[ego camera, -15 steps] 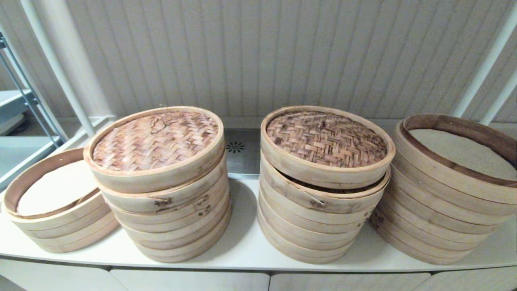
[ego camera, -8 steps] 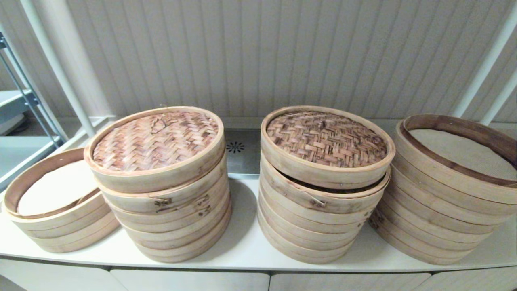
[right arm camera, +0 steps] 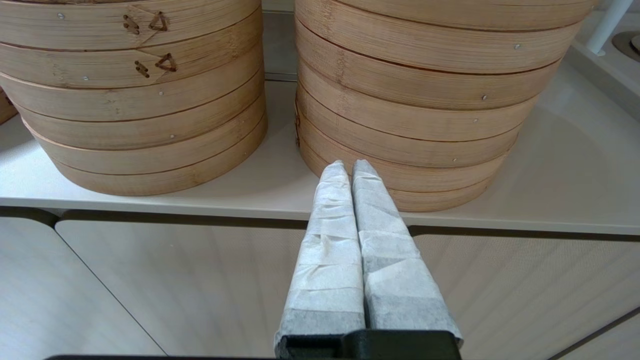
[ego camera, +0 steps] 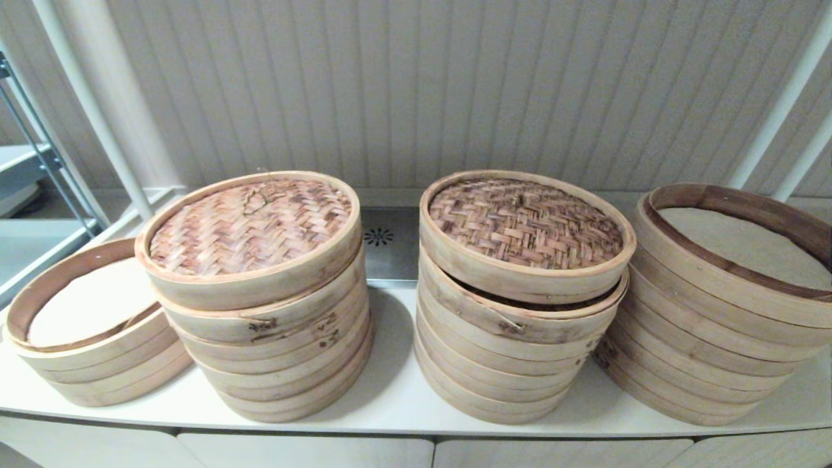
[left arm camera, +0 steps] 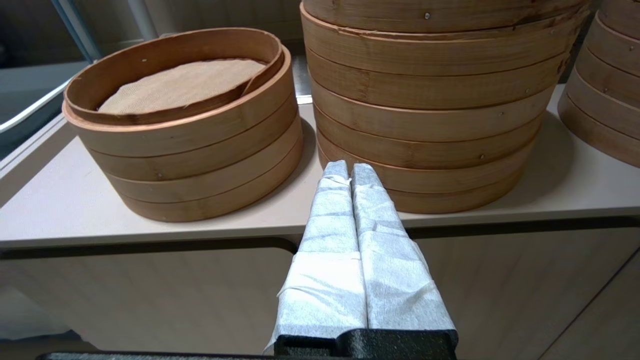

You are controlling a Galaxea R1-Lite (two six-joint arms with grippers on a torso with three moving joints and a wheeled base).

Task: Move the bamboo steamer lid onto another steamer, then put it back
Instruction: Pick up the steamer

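Observation:
Four bamboo steamer stacks stand in a row on the white counter (ego camera: 390, 396). A woven lid (ego camera: 250, 224) tops the second stack from the left. Another woven lid (ego camera: 523, 224) sits slightly askew on the third stack. The low far-left stack (ego camera: 91, 325) and the far-right stack (ego camera: 728, 292) are uncovered, with cloth liners inside. Neither arm shows in the head view. My left gripper (left arm camera: 349, 167) is shut and empty, held below the counter's front edge before the two left stacks. My right gripper (right arm camera: 349, 165), shut and empty too, sits likewise before the two right stacks.
A steel plate with a drain (ego camera: 383, 244) lies behind the gap between the two middle stacks. White poles (ego camera: 97, 110) rise at the back left and back right. A metal shelf (ego camera: 26, 169) stands at the far left. Cabinet fronts (right arm camera: 150, 290) run under the counter.

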